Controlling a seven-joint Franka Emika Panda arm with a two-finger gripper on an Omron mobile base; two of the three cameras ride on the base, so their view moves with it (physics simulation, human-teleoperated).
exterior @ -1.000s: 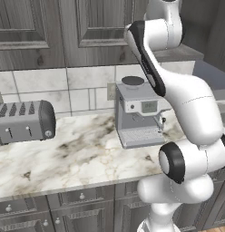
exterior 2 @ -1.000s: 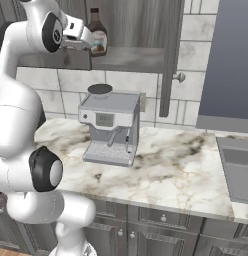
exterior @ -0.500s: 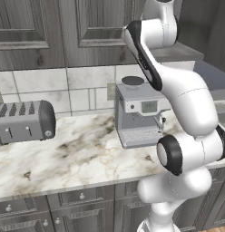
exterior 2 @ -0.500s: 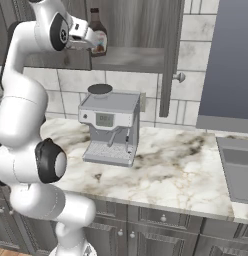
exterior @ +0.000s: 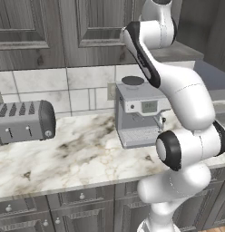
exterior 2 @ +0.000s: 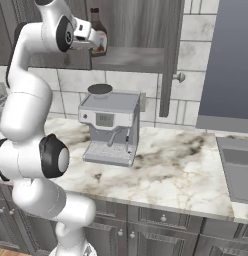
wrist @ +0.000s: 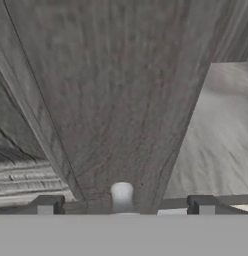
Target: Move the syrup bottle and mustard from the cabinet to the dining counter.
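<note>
Since the earlier frames the arm has folded more upright and the gripper [exterior 2: 98, 40] has pushed closer to the syrup bottle [exterior 2: 97, 31], which stands as before on the open cabinet's shelf [exterior 2: 131, 59], above the coffee machine [exterior 2: 108, 130] on the worktop [exterior 2: 171, 170]. Jaws spread wide, holding nothing; in the hand view the two finger tips [wrist: 46, 205] sit well apart with a small pale cap-like shape between them, against grey wood grain. Whether the tips already flank the bottle I cannot tell from the right base view. Judgement: bottle looks rigid, smooth-walled, likely slippery, moderately heavy if full. Best hold is across the wide rounded body, below the narrow neck, squarely on the label band, to resist tipping. Mustard not identified.
</note>
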